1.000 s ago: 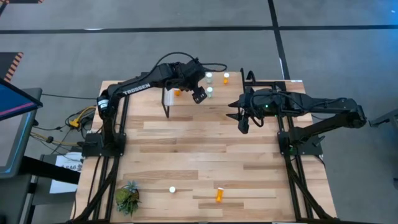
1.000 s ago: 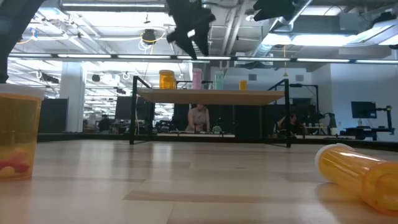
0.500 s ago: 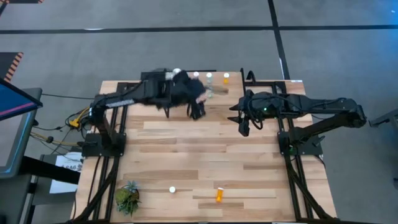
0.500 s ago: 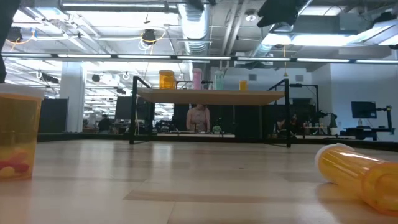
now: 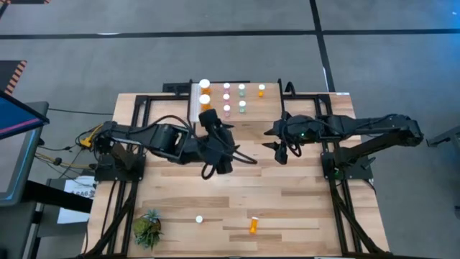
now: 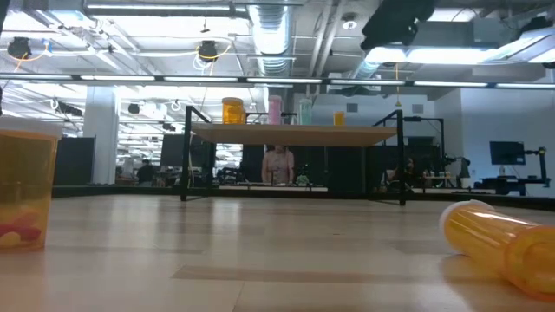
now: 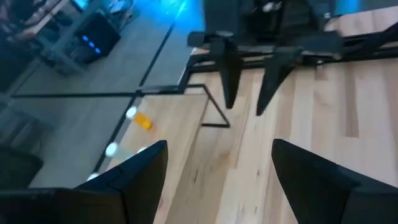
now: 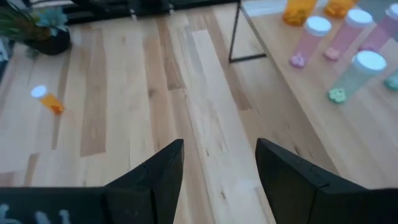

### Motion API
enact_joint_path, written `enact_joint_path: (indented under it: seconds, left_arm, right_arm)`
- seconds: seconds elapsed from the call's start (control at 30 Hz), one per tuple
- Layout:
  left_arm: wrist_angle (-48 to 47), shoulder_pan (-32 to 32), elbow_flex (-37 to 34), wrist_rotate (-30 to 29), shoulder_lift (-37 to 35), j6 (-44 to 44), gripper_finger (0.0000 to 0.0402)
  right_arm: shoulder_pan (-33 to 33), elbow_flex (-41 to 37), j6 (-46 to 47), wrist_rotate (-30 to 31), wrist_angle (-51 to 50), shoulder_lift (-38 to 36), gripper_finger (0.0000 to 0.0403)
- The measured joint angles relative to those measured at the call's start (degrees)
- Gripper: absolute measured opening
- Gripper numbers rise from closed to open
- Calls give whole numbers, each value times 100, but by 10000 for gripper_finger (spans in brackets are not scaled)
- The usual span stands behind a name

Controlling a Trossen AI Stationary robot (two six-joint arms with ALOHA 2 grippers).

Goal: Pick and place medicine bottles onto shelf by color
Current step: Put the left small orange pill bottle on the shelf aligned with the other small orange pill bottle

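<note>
The shelf [image 5: 251, 115] stands at the table's far edge and carries several white-capped medicine bottles standing upright in rows: orange [image 5: 205, 98], pink [image 5: 226, 97], pale green [image 5: 242, 105] and one small orange [image 5: 261, 90]. An upright bottle [image 5: 199, 219] and an orange bottle lying on its side [image 5: 253, 226] rest on the table near its front edge. My left gripper [image 5: 221, 164] is open and empty over the table's middle, just on the near side of the shelf. My right gripper [image 5: 281, 152] is open and empty, right of it and above the table.
A small green potted plant [image 5: 147, 229] stands at the near left corner. The shelf's thin black legs [image 6: 184, 165] rise from the table. In the low view, the two loose orange bottles [image 6: 26, 186] [image 6: 503, 243] sit close to the camera. Bare wood lies between the shelf and them.
My left gripper has drawn back from above the shelf toward the table's near edge and risen over the table's middle, leaving the low view. The shelf's bottles, which it covered before, now all show. My right gripper has hardly moved.
</note>
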Motion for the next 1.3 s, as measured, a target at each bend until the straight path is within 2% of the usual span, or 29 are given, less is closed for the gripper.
enact_joint_path:
  seconds: [0.1,0.2,0.33,0.47,0.63,0.77,0.87,0.97,1.1,1.2,1.3]
  left_arm:
    - [-271,-17,2,17,-46,-267,274]
    - [-657,-55,-49,-204,-39,-626,274]
    - [-517,-104,-811,-515,-222,-905,274]
    - [493,-127,-2329,-615,-963,-1085,274]
    - [2489,-202,-4723,-106,-2449,-1297,274]
    - [4403,-396,-6409,848,-3536,-1346,274]
    - [5249,-542,-7307,1682,-3960,-1662,274]
    - [5475,-847,-7681,2151,-3978,-1924,274]
    - [5326,-1314,-7702,1936,-3518,-2292,274]
    - [5216,-1479,-7447,1987,-3093,-2319,274]
    - [4697,-1549,-7165,2156,-2678,-2425,274]
  right_arm:
    - [99,0,-37,2,139,0,221]
    - [186,0,-79,-1,166,-2,221]
    - [277,0,-94,2,159,-2,221]
    - [356,0,-89,2,150,-2,221]
    - [391,0,-76,2,137,-2,221]
    - [368,0,-75,2,203,-2,221]
    - [366,0,-76,2,302,-2,221]
    - [366,0,-78,2,418,-2,221]
    - [366,0,-80,2,505,-2,221]
    - [366,0,-78,2,524,-2,221]
    - [366,0,-78,2,497,-2,221]
